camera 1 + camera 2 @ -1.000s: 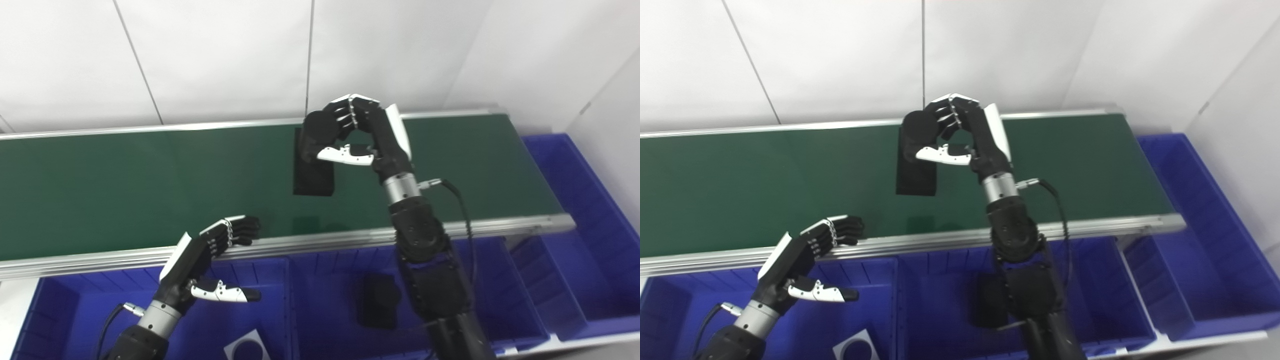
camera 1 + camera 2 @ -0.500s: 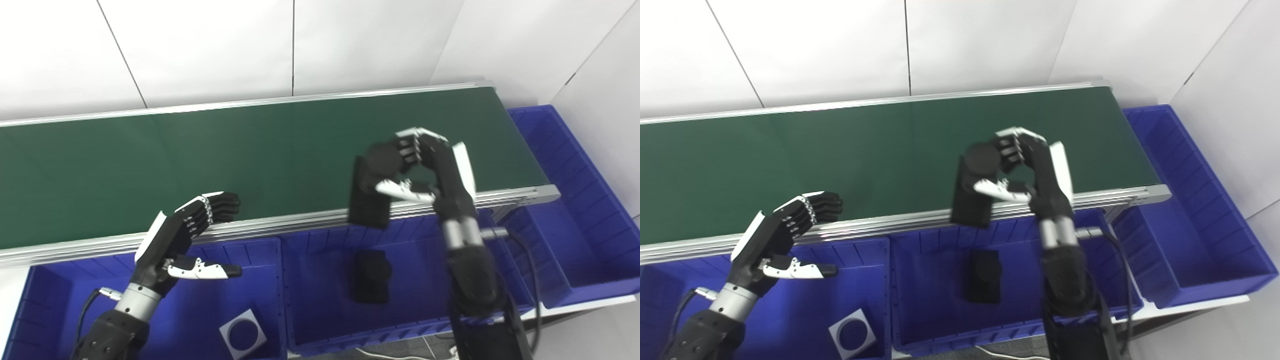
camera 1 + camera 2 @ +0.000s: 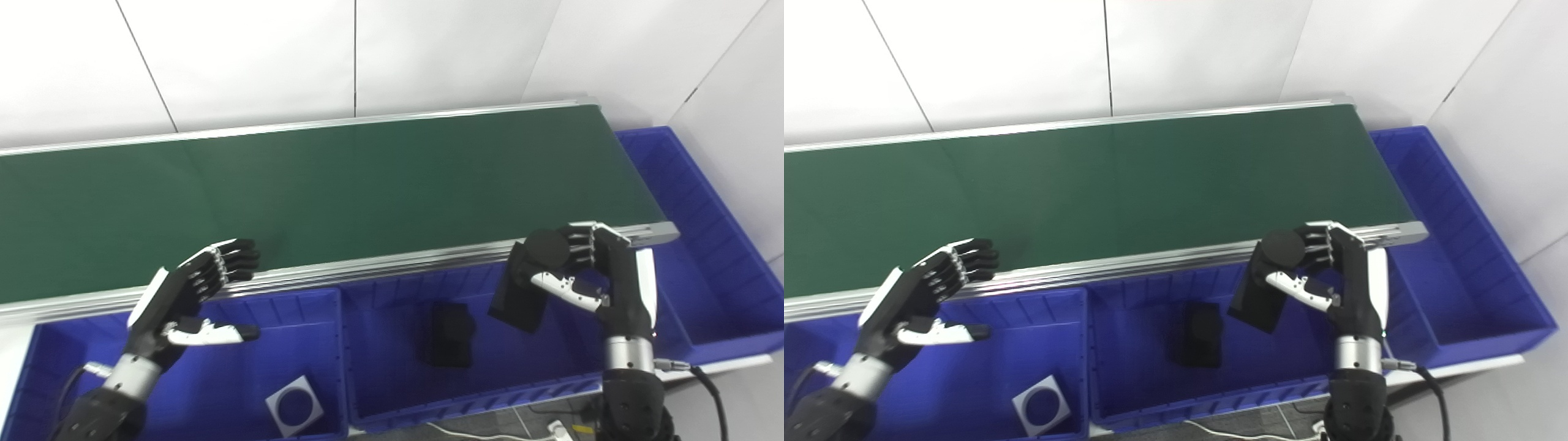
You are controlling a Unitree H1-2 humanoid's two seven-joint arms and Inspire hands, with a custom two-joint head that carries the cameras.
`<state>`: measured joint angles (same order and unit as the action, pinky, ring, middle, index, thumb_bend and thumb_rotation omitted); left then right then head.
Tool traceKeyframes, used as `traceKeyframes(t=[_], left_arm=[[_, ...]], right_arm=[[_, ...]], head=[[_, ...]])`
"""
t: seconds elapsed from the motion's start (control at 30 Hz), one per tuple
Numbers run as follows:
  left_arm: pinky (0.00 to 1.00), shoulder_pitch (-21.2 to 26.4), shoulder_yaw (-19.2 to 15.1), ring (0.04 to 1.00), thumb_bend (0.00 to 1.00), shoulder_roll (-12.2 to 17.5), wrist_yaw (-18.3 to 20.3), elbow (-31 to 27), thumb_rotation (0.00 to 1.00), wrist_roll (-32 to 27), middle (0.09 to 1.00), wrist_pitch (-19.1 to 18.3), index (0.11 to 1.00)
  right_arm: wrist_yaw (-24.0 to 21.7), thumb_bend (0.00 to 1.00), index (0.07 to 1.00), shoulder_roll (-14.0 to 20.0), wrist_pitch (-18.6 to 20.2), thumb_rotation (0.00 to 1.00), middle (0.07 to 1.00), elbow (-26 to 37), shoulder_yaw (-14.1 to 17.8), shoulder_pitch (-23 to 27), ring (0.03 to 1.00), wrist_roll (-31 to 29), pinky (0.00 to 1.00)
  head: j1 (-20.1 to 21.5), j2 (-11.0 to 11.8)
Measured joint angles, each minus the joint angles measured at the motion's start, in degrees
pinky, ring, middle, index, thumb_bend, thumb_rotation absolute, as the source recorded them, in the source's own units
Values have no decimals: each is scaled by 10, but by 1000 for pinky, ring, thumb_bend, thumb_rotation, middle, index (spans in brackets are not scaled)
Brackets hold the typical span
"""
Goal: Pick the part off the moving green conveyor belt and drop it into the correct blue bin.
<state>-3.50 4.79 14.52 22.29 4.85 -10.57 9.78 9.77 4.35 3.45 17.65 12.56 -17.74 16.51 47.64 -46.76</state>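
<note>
Already past the pick: holding the black part (image 3: 519, 299) in the right hand (image 3: 591, 275), fingers wrapped round its top, hanging it over the middle bin (image 3: 392, 401), clear of the belt (image 3: 306, 190). Only needing release beside the matching black piece (image 3: 450, 334). Keeping the left hand (image 3: 190, 300) spread, grasping nothing.

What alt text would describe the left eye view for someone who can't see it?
The robot's right hand holds a black part over the middle blue bin, where another black part lies. Its left hand hovers open beside the green conveyor belt.
</note>
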Motion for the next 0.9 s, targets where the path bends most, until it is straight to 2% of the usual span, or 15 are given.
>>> traceKeyframes(t=[0.1, 0.2, 0.37, 0.53, 0.9], left_arm=[[719, 0, -3, 757, 938, 1, 0, 2, 0, 0, 758, -3, 756], [717, 0, -6, 761, 939, 3, 4, 5, 0, 0, 762, -2, 757], [716, 0, -7, 759, 944, 4, 11, 15, 0, 0, 760, -2, 750], [709, 0, -8, 752, 948, 4, 12, 14, 0, 0, 753, 0, 743], [700, -6, -8, 747, 945, 4, 11, -5, 0, -1, 753, -2, 741]], right_arm=[[17, 517, 515, -2, -7, 0, 493, -31, 26, -9, 410, -15, 348], [29, 517, 506, 0, -34, 0, 500, -69, 46, -17, 417, -34, 357], [49, 518, 493, 1, -48, 0, 510, -110, 61, -14, 416, -42, 363], [57, 518, 506, 2, -66, 0, 497, -130, 60, -8, 419, -36, 368], [79, 519, 509, 6, -67, 0, 483, -175, 59, 6, 422, -5, 357]], head=[[-4, -2], [-4, -3], [-7, -1], [-11, -3], [-21, -4]])
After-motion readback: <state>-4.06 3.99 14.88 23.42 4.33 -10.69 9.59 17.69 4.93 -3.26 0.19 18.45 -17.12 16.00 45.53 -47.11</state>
